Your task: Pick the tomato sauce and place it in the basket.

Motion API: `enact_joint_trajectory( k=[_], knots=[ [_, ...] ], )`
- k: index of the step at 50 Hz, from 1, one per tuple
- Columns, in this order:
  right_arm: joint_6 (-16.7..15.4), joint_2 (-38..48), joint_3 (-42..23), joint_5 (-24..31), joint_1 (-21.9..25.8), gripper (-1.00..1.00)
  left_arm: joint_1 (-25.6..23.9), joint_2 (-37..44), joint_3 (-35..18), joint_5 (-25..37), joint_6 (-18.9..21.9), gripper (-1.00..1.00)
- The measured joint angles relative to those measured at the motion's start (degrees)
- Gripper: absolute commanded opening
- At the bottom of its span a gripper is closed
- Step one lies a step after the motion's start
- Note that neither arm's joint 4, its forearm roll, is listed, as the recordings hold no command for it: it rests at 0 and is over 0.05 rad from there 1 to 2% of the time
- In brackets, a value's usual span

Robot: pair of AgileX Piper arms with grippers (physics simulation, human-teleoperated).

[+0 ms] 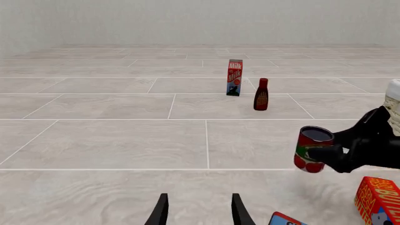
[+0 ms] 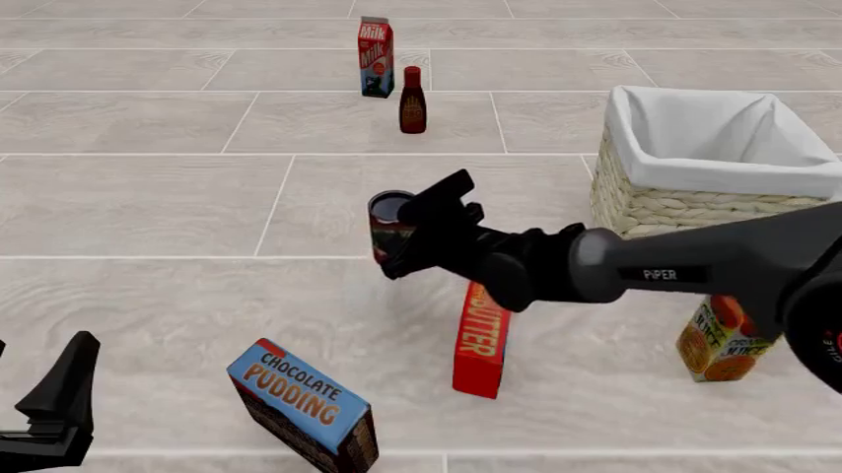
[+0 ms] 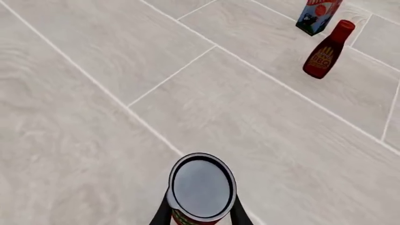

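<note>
- Right gripper (image 2: 405, 239) is clamped on the tomato sauce can (image 2: 388, 225), one finger on each side of it, as the right wrist view shows around the can's grey top.
- Seen from the left wrist view, the can appears lifted clear of the surface (image 2: 158, 197) and a little tilted.
- Left gripper (image 1: 198, 211) waits near the front left, its fingers spread apart and holding nothing.
- Step in hand, I judge: carrying, with the pick done and the placing not yet begun.
- Next, the can must travel right and farther away, rise over the basket (image 2: 658, 202) rim, then be let go above the white lining.
- Butter box (image 2: 480, 340) and juice carton (image 2: 721, 343) stand below the arm, so a low swing could clip them.
</note>
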Motion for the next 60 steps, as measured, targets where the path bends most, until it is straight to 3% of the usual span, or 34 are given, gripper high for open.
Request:
enact_joint_trajectory(
  k=[60],
  knots=[
    [-5.13,-11.88,-3.62,12.37,-6.34,-1.0,0.0,0.0,0.0,0.0,0.0,1.0]
  ],
)
